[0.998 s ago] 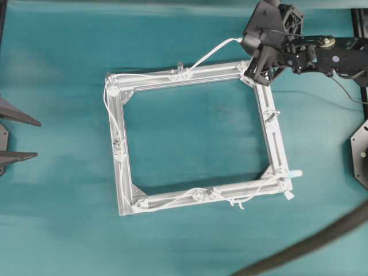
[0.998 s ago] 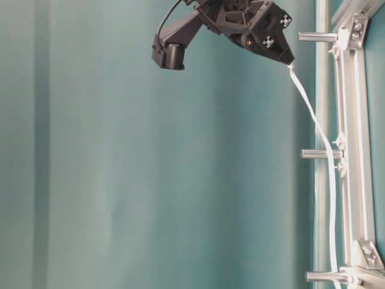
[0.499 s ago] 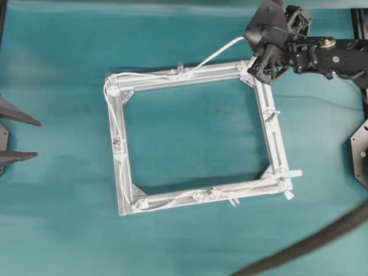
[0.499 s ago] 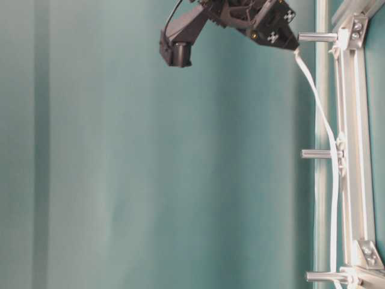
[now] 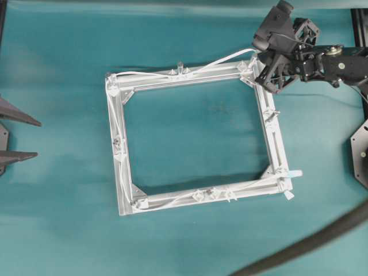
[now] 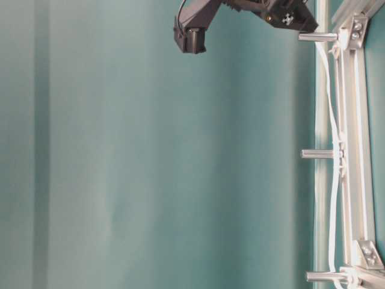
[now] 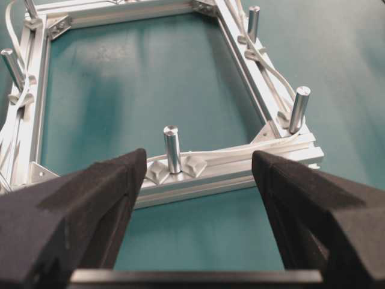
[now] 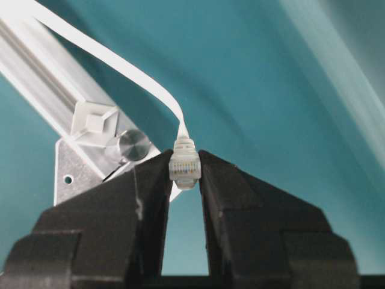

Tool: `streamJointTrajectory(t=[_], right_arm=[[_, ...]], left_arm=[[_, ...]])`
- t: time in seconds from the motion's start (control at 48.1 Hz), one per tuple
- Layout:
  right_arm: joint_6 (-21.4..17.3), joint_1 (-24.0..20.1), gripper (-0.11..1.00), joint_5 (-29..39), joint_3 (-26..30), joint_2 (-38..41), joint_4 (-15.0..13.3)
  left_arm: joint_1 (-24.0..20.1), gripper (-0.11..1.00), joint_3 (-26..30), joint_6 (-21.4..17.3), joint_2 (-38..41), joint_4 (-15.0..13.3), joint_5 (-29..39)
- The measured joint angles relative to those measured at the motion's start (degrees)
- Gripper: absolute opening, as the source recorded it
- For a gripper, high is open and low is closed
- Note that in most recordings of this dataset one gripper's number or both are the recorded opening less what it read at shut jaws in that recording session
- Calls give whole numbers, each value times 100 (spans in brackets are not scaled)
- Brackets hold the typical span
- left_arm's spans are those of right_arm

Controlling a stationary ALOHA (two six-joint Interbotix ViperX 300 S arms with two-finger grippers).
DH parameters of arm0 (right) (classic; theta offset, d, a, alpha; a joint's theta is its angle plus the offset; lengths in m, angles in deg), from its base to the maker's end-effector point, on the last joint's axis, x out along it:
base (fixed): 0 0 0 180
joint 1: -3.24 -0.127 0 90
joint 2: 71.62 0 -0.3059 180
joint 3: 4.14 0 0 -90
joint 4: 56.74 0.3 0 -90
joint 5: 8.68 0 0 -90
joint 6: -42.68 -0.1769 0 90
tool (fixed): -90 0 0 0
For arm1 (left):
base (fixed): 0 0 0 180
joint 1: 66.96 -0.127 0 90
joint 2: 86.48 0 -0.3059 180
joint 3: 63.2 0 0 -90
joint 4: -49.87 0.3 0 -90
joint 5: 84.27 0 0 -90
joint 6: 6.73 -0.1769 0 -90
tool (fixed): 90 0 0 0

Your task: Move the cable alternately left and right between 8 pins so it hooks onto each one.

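Overhead exterior view: the right gripper (image 5: 265,57), clamped on the plug of the white cable (image 5: 221,59), has swung toward the frame's far right corner. The cable now lies low along the frame (image 5: 195,73), nearing the corner pin (image 8: 133,146), likely the next hook. The left gripper (image 7: 198,180) stays wide apart, empty.
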Motion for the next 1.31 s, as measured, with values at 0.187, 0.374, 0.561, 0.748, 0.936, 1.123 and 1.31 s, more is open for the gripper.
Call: streamJointTrajectory(t=[0.187,0.374,0.561,0.748,0.936,1.123,1.31], right_arm=[[-44,9,17,-193,-88,-97,35],[-290,26,17,-545,-211,-149,44],[-378,26,17,-703,-334,-264,44],[-501,18,17,-729,-483,-352,255],[-642,-79,17,-738,-589,-378,624],[-659,-193,20,-729,-642,-378,712],[-659,-264,47,-729,-659,-387,800]], left_arm=[[0,81,0,0,0,9,0],[0,81,0,0,0,9,0],[-9,81,0,0,0,9,0],[-9,81,0,0,0,0,0],[-9,81,0,0,0,9,0],[0,81,0,0,0,0,0],[0,81,0,0,-9,0,0]])
